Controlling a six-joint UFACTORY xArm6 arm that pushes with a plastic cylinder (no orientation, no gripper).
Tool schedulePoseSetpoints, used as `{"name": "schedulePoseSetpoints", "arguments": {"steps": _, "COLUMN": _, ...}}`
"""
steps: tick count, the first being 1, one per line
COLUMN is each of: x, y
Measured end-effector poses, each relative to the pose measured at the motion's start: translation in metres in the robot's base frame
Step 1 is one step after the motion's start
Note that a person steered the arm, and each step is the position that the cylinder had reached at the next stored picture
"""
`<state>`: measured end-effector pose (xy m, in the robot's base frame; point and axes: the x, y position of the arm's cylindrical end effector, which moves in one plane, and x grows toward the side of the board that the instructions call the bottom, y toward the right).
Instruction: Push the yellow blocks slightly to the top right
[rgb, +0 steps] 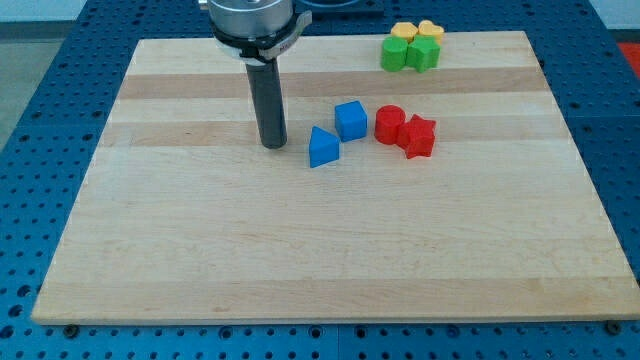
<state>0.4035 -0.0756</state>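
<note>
- Yellow blocks (417, 31) are seen at the tabletop (300, 250) top edge, touching green blocks (410, 54).
- My tip (273, 144) is set well left, beside the blue triangle (322, 148).
- No claw is fitted; only a rod.

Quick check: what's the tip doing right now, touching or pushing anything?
My tip: touching nothing, left of the blue triangle, far from the yellow blocks.

Bright, even overhead light; sharp focus; soft short shadows; faint sheen on the board (330, 250).
</note>
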Motion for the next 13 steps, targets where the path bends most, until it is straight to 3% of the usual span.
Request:
{"name": "schedulePoseSetpoints", "arguments": {"steps": 4, "x": -0.005, "y": 0.07}}
{"name": "schedulePoseSetpoints", "arguments": {"steps": 6, "x": -0.16, "y": 0.06}}
{"name": "schedulePoseSetpoints", "arguments": {"steps": 7, "x": -0.211, "y": 0.06}}
{"name": "schedulePoseSetpoints", "arguments": {"steps": 9, "x": -0.211, "y": 0.061}}
{"name": "schedulePoseSetpoints", "arguments": {"steps": 13, "x": -0.211, "y": 0.143}}
